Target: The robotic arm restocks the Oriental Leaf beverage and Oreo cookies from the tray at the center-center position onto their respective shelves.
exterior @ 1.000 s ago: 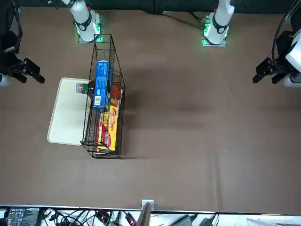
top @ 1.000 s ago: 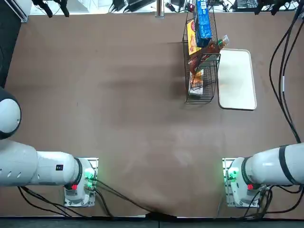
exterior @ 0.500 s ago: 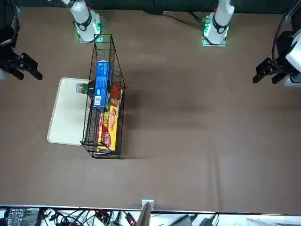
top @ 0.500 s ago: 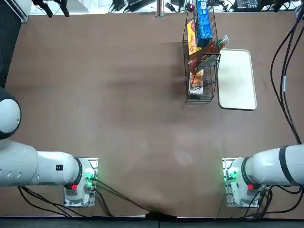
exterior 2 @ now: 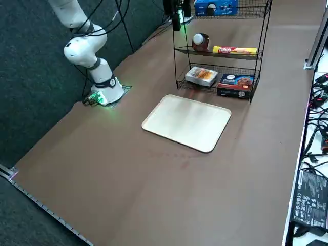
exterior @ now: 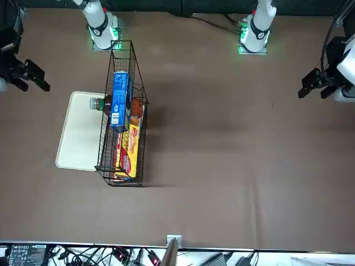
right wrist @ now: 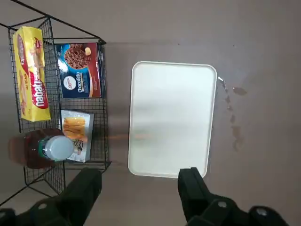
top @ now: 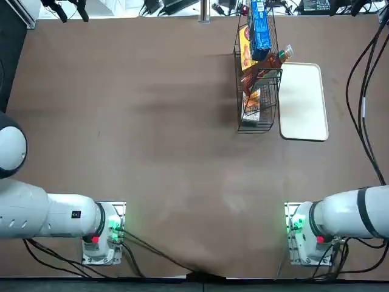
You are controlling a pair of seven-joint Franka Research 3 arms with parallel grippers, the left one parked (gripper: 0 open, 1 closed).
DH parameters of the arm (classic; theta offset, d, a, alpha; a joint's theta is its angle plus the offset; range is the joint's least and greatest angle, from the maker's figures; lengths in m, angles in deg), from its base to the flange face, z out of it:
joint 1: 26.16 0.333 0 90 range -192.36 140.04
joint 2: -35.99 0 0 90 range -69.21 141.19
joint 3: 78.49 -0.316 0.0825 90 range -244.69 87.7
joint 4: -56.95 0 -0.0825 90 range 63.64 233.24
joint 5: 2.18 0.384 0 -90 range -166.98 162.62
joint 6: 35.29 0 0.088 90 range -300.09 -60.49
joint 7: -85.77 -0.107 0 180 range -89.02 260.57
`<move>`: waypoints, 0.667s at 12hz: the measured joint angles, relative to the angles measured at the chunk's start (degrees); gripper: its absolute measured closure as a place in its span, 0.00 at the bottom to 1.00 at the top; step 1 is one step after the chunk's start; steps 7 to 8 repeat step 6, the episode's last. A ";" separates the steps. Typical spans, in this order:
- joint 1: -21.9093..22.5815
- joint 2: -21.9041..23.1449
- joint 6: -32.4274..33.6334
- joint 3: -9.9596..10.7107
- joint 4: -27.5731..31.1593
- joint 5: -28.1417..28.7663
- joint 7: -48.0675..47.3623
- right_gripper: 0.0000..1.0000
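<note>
- Evidently, the right arm [top: 364, 210] is raised and reached out from its base; in the top view it is cut off at the picture's edge, and in the front view its gripper is seen high above the table, on the robot's right of the tray.
- The black wire rack [exterior 2: 223, 54] is stood on the table, to the robot's left of the gripper.
- The cream-white tray [right wrist: 171, 117] is laid flat, lower than the gripper and between it and the rack in the front view; nothing is held on it.
- The right gripper [right wrist: 140, 176] is spread wide, its two fingers well apart, and nothing is gripped.
- The blue Oreo packet [exterior: 119, 100] is set on an upper tier of the rack, to the robot's left of the gripper and apart from it.
- The dark blue-and-red box [right wrist: 80, 70] is placed on a low tier, to the same side of the gripper.
- The yellow-and-red packet [right wrist: 32, 75] is kept on the tier above that box, in line with the bottle.
- The tea bottle [right wrist: 37, 148] is laid on that same tier, beneath the Oreo packet's tier, its white cap turned toward the tray side; it is not touched by the gripper.
- The white-and-orange packet [right wrist: 77, 134] is rested beside the box, lower than the bottle.
</note>
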 joint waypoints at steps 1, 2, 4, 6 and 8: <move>-0.17 0.00 0.24 0.00 0.03 -0.05 0.00 0.00; -0.33 0.00 0.51 0.00 0.05 -0.21 0.00 0.00; -0.44 0.00 0.90 0.00 0.07 -0.47 0.00 0.00; -0.44 0.00 1.47 -0.03 0.07 -1.22 0.00 0.00; -0.44 0.00 1.47 -0.03 0.07 -1.22 0.00 0.00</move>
